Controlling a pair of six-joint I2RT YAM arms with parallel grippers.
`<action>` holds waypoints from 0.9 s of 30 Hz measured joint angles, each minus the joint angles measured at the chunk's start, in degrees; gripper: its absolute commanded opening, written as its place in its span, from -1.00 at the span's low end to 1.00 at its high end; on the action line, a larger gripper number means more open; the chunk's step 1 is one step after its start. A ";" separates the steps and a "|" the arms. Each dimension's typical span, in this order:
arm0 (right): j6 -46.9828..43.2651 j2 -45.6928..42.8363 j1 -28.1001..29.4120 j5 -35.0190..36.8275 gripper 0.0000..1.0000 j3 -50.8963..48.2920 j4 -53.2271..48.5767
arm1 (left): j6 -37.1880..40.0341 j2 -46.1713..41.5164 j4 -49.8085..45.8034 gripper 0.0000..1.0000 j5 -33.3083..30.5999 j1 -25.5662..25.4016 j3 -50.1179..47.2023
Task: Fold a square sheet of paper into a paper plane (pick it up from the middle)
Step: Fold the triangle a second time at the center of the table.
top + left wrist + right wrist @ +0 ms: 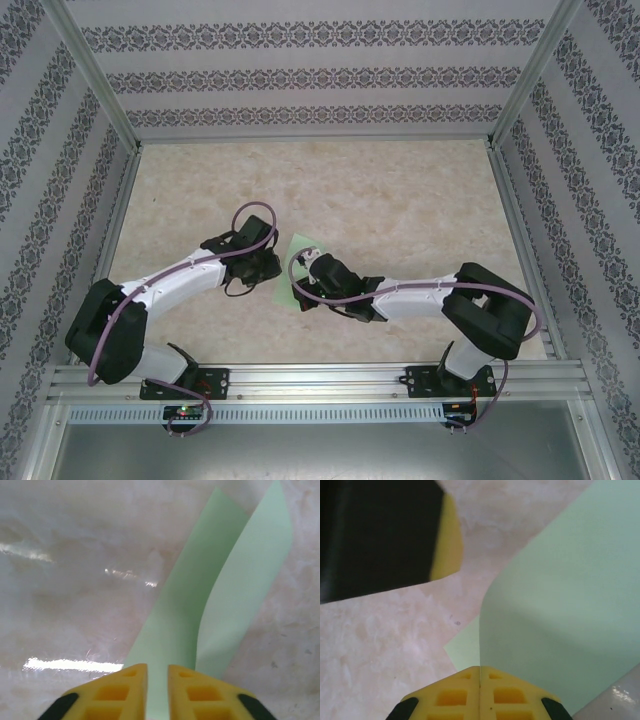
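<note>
The right fingers (451, 696) are pressed tight together, pinching a raised fold of the square sheet of paper (560, 605), which curves away from their seam. The left fingers (120, 692) stand a thin slit apart, closing on a strip of the same sheet running between them. The paper lies between both wrists, near the middle of the surface (400, 190), slightly toward its near edge.
</note>
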 measured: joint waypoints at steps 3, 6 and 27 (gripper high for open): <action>1.16 1.07 -0.39 -1.38 -1.00 0.00 0.15 | -0.57 0.02 0.66 -0.87 1.31 0.00 -2.01; 2.43 1.42 -0.39 -2.03 -1.00 0.00 0.46 | -1.44 0.26 1.90 -0.92 2.86 0.00 -3.06; 9.86 2.95 -3.76 -5.68 -1.00 -0.17 4.26 | -3.48 6.03 9.16 -0.99 9.88 -0.11 -5.46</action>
